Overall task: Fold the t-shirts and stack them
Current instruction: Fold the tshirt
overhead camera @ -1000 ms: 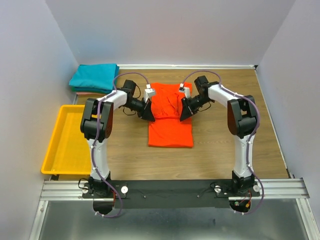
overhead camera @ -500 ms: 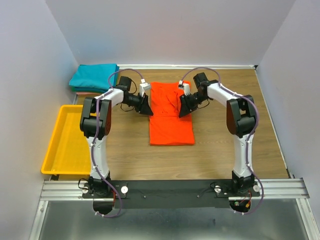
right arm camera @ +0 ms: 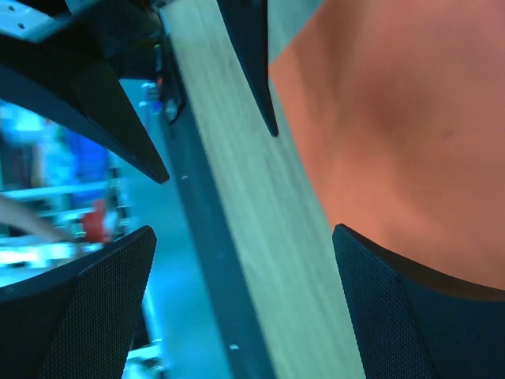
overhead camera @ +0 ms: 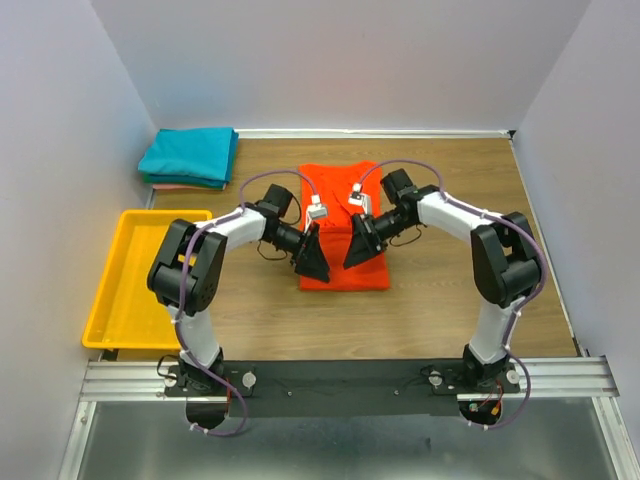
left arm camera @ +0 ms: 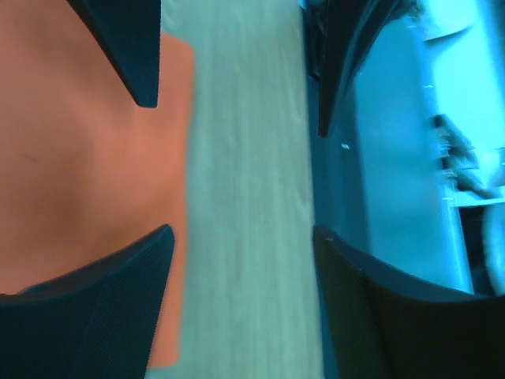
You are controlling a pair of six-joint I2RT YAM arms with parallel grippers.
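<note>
Top external: left hand (overhead camera: pixel 314 257), right hand (overhead camera: pixel 358 246) moved to orange-red t-shirt (overhead camera: pixel 335 195) near edge, both gone wide, empty; fold likely laid.

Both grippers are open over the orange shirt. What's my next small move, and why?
Probably lift both straight up. The left gripper and right gripper stand open, raised over the near end of the orange-red t-shirt, holding nothing. Rising first should avoid dragging the flat cloth.
</note>
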